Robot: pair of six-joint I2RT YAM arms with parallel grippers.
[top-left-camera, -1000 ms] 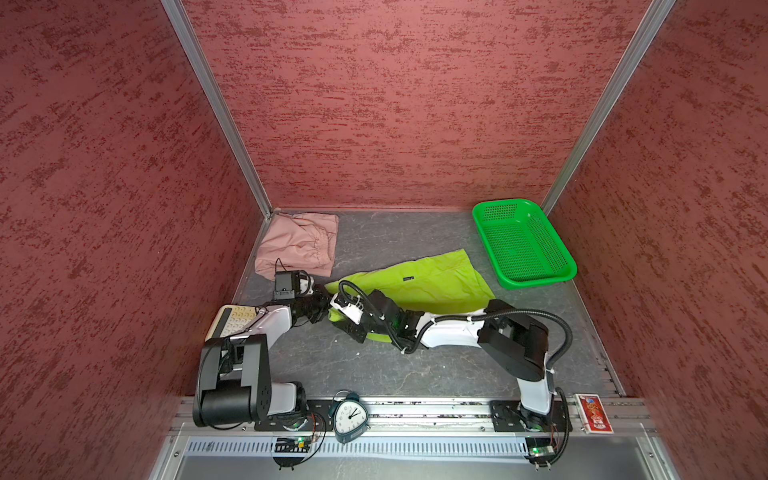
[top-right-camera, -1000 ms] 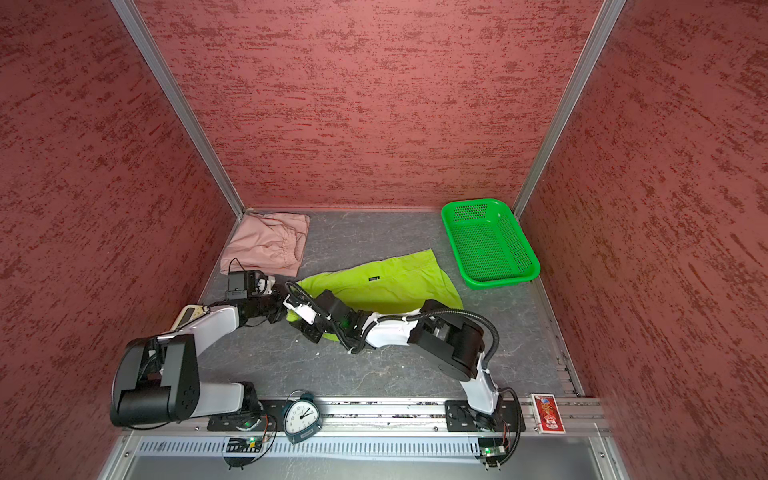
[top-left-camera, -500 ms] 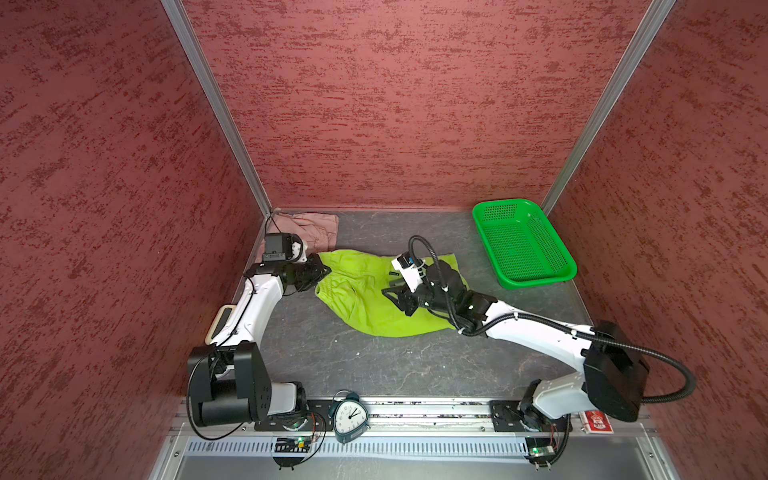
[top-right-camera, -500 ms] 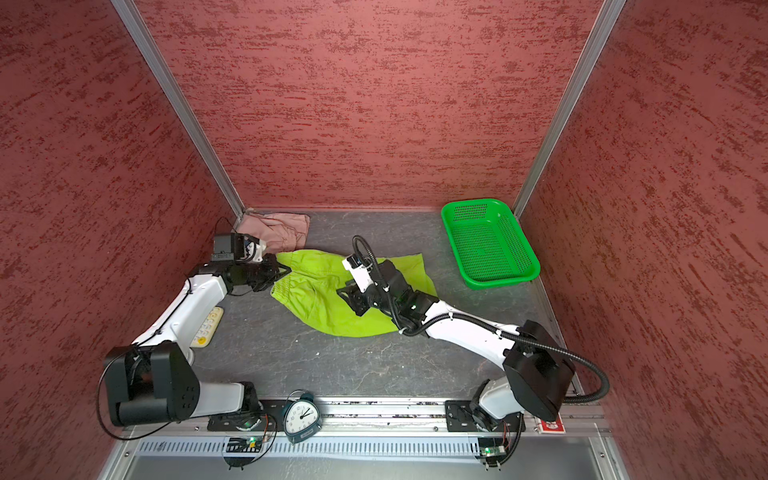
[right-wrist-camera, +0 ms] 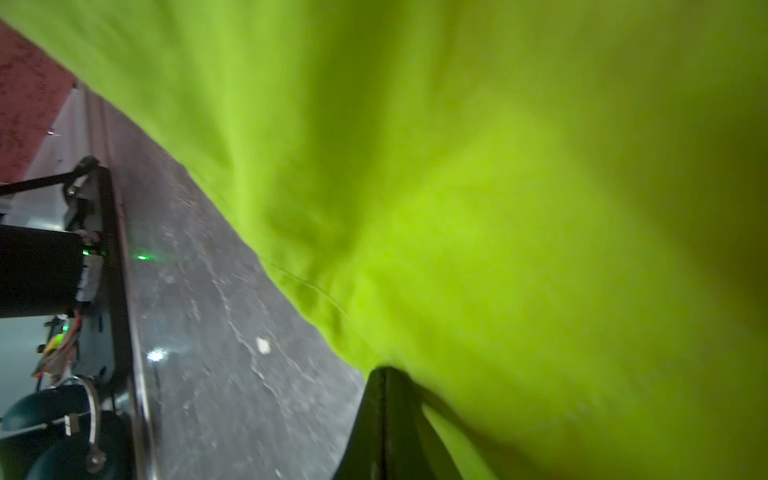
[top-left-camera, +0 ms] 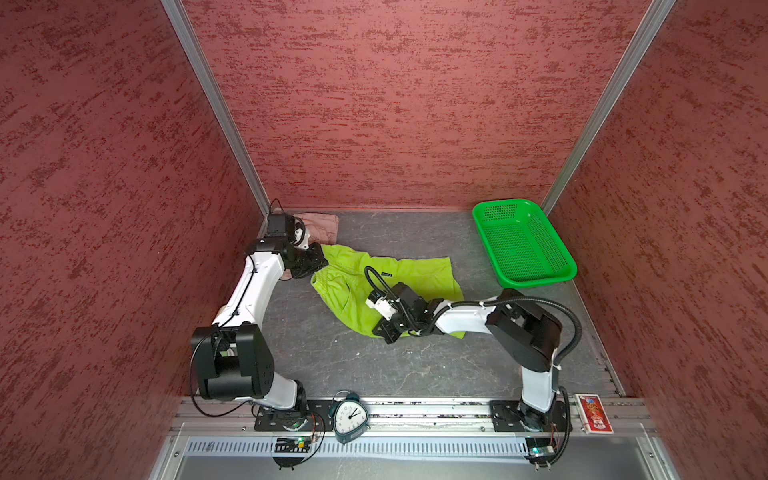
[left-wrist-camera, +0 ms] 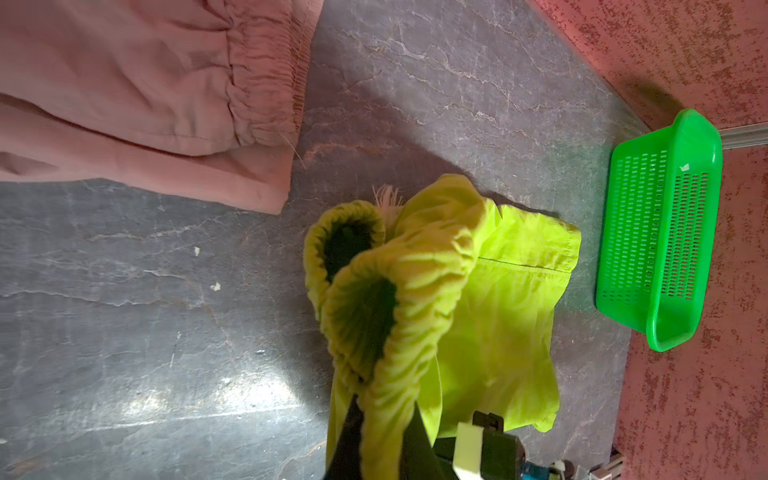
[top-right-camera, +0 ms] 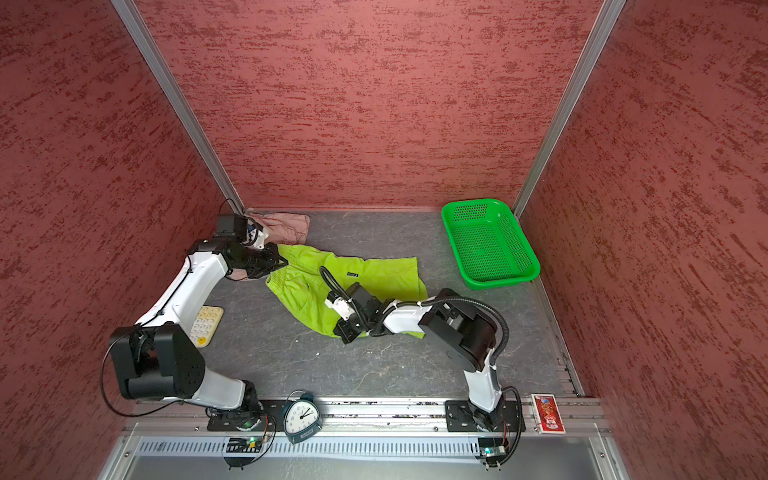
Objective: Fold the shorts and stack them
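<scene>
Lime green shorts (top-left-camera: pixel 411 276) are held at 2 pts, mid-table, betw. pink shorts (top-left-camera: pixel 322 222) and green perforated basket (top-left-camera: pixel 540 279).

- **L gripper** (top-left-camera: pixel 322 261): fingers (left-wrist-camera: pixel 349 436) clamped on the gathered elastic waistband (left-wrist-camera: pixel 399 291). It stands up off the table in a puckered loop, w/ a pale frayed drawstring end (left-wrist-camera: pixel 386 195) poking out behind.
- **R gripper** (top-left-camera: pixel 383 331): fingers (right-wrist-camera: pixel 374 415) pressed together on a thin pinch of the near edge. Creases fan out from the tip, cloth draped close over the R wrist cam.
- **Long axis:** approx L–R in both top views. Waistband end sits at L, toward the far-L corner. One leg hem points R toward the basket side, the other part runs diag. down to the R gripper.
- **Look:** fabric thin, bright, wrinkled, partly doubled over. Small black logo (top-left-camera: pixel 386 274) face up near centre.
- **Surroundings:** dark grey marbled table (top-left-camera: pixel 374 365) underneath. Pink pair lies flat in the far-L corner, gathered waistband showing, near the lime pair w/ a gap in the L wrist view. Basket is far R, apart from the lime pair.
</scene>
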